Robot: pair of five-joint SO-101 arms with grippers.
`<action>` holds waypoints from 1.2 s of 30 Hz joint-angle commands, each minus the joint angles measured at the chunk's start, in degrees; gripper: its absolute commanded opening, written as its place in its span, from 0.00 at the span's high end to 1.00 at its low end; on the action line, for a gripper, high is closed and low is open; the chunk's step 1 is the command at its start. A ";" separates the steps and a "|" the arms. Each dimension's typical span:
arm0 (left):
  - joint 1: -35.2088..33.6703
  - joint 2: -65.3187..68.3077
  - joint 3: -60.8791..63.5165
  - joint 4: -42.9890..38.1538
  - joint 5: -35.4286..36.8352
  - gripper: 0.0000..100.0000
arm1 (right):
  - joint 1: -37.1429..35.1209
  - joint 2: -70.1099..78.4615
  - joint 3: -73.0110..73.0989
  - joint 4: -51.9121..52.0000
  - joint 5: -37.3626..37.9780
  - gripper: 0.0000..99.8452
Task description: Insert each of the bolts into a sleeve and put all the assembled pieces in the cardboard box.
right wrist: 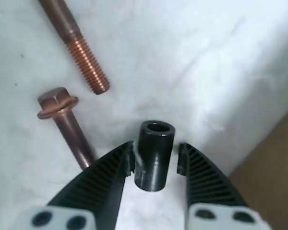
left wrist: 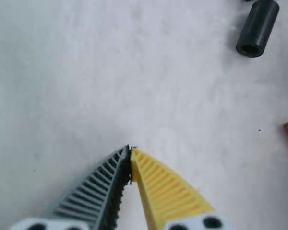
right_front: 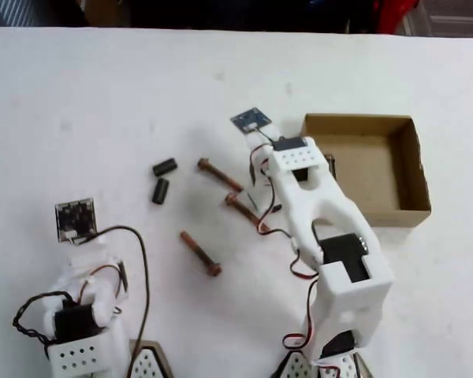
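Left claw [left wrist: 130,151], shut and empty, is parked over bare table [right_front: 102,94], clear of the work. Two sleeves [right_front: 164,167] and three bolts [right_front: 219,175] are scattered mid-table, unassembled. Right claw [right wrist: 155,151] is set narrowly parted astride a third sleeve [right wrist: 155,165], presumably for gripping, beside the cardboard box [right_front: 366,169].

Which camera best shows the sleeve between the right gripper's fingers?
The right wrist view: the sleeve sits close up between the fingers of the right gripper, its bore visible. In the high view the right arm covers it; the left wrist view shows another sleeve.
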 commanded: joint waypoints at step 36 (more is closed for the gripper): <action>-0.48 -0.57 -0.18 0.26 -0.44 0.98 | -0.75 -1.71 -2.64 -0.48 0.62 0.98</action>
